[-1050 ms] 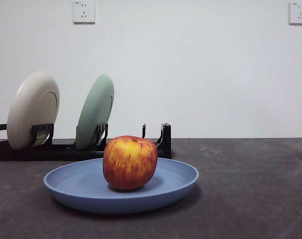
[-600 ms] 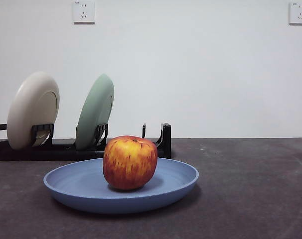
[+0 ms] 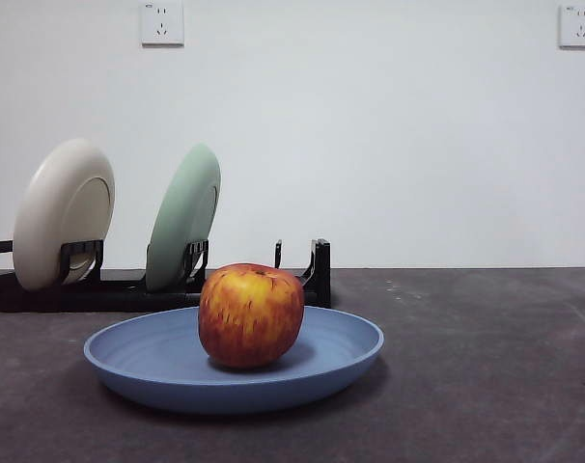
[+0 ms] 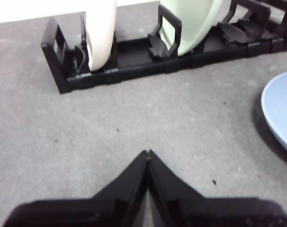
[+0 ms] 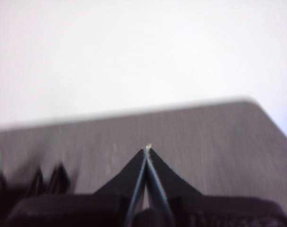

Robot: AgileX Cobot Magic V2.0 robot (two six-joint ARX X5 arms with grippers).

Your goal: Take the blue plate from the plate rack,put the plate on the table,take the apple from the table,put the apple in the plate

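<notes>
The red and yellow apple (image 3: 251, 315) rests in the blue plate (image 3: 341, 359), which lies flat on the dark grey table (image 3: 486, 367) in front of the black plate rack (image 3: 317, 273). No arm shows in the front view. My left gripper (image 4: 147, 152) is shut with nothing in it, held above bare table short of the plate rack (image 4: 134, 59), with the blue plate's edge (image 4: 281, 111) off to one side. My right gripper (image 5: 147, 149) is also shut and empty, raised over the table (image 5: 200, 137) and facing the white wall.
A cream plate (image 3: 63, 213) and a pale green plate (image 3: 183, 217) stand upright in the rack's slots; both show in the left wrist view, cream plate (image 4: 100, 28) and green plate (image 4: 191, 21). The rack's end slot nearest the apple holds nothing. Two wall sockets sit high on the wall.
</notes>
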